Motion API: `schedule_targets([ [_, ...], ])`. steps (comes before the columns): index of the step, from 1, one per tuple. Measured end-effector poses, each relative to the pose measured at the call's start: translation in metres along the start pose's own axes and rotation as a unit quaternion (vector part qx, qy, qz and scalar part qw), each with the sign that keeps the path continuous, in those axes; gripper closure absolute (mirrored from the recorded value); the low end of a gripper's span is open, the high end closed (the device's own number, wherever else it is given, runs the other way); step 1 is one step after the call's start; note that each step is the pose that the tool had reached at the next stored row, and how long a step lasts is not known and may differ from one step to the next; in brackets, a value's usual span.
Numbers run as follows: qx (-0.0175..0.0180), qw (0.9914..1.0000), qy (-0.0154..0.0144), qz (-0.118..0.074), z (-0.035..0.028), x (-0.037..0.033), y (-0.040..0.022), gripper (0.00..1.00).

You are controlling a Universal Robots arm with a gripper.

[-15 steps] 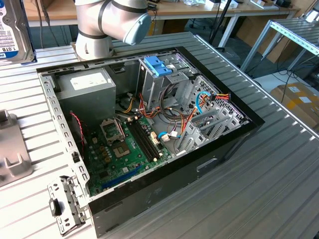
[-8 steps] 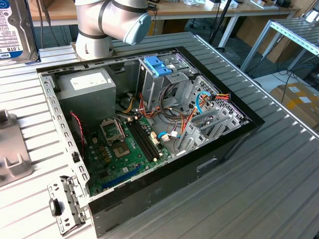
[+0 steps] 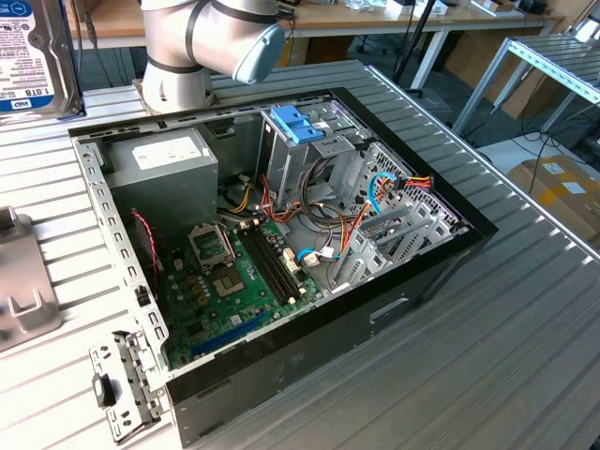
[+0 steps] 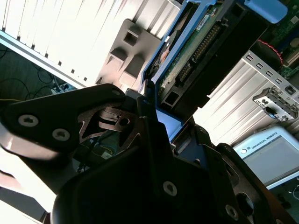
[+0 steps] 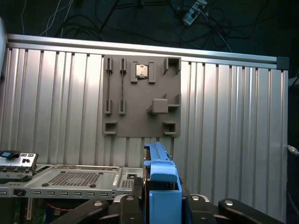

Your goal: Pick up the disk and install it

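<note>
Gripping the disk [image 3: 33, 52] by its blue-framed edge, pinched tight in the gripper [image 5: 161, 196]. Hanging upright, long axis seemingly straight out from the wrist. Up over the grey fixture plate [image 5: 140, 116], clear of the open computer case [image 3: 412, 272] lying toward the exterior view's right.

disk [image 5: 161, 184] in hand [image 5: 161, 207], plate [image 5: 140, 98] on table [image 5: 229, 107]

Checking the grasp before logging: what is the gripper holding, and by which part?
The gripper holds the disk, clamped by one end of its blue carrier.
</note>
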State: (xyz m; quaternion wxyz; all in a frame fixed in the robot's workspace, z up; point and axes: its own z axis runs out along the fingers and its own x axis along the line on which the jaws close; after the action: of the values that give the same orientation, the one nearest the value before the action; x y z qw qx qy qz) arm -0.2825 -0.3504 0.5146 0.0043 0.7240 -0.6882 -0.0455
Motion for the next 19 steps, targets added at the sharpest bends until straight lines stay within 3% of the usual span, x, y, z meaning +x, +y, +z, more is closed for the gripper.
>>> schedule_targets([
  [11,-0.0012,1.00000,-0.0001,0.000,-0.0001,0.0009,-0.0146,0.63],
  [19,-0.0026,1.00000,-0.0001,0.000,-0.0003,0.0018,-0.0292,0.63],
])
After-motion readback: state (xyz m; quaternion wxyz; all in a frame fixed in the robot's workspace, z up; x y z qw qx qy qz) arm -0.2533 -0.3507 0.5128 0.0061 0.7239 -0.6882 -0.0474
